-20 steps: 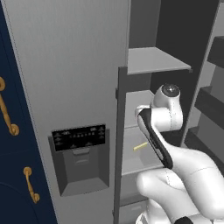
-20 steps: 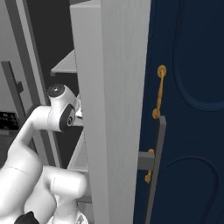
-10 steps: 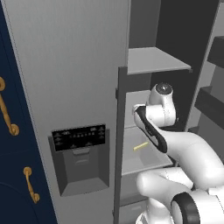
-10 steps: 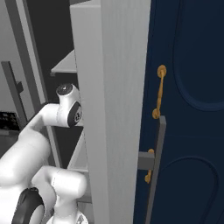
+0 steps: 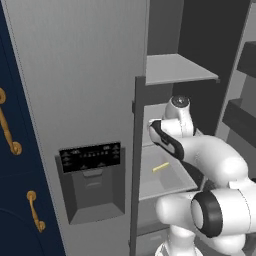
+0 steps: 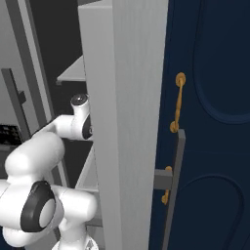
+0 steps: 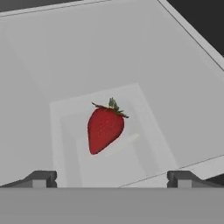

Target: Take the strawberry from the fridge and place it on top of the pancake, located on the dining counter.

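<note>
A red strawberry [image 7: 105, 129] with a green cap lies on a grey fridge shelf [image 7: 52, 65], inside a faint square outline. My gripper [image 7: 111, 179] is open just short of it, and the berry sits in line with the gap between the fingertips [image 7: 41, 178], touching neither. The fridge [image 5: 80, 75] is tall and light grey, with a black dispenser panel [image 5: 91, 156]; its right side stands open and my arm [image 5: 200, 150] reaches in over a shelf. The pancake and the dining counter are out of view.
A pale yellow stick [image 5: 161, 167] lies on the lower fridge shelf [image 5: 165, 182]. Another shelf [image 5: 175, 70] hangs above my wrist. A door edge [image 5: 137, 165] stands close to the hand. Navy cabinets [image 6: 215, 122] with gold handles [image 6: 177, 102] flank the fridge.
My wrist has pushed a little deeper into the fridge, toward the left of the left base view. The jaws have stayed wide apart.
</note>
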You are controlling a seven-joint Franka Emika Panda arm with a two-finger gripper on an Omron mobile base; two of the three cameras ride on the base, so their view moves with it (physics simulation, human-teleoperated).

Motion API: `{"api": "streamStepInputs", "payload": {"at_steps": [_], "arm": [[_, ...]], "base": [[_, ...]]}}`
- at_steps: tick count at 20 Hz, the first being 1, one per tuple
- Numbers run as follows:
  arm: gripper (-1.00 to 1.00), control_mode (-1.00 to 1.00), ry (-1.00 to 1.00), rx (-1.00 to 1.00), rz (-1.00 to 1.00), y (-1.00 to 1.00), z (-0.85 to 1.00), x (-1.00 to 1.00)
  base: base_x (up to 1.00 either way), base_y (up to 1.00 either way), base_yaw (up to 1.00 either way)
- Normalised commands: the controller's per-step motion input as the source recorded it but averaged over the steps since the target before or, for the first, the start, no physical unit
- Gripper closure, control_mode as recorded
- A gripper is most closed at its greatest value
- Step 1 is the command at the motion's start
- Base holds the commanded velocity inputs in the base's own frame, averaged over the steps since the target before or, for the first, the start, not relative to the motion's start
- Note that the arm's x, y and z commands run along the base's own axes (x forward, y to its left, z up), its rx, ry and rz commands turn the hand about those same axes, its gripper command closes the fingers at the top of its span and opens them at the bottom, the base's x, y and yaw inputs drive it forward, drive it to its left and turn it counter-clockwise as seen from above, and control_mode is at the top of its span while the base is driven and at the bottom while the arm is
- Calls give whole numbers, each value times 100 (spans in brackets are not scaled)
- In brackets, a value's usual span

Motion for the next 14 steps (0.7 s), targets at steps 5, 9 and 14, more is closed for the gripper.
{"api": "streamStepInputs", "payload": {"at_steps": [5,9,14], "arm": [[-100,-100,0,0,0,0,-14,30],[-100,-100,0,0,0,0,-16,15],[-100,-100,0,0,0,0,-18,18]], "base": [[0,0,0],[0,0,0],[0,0,0]]}}
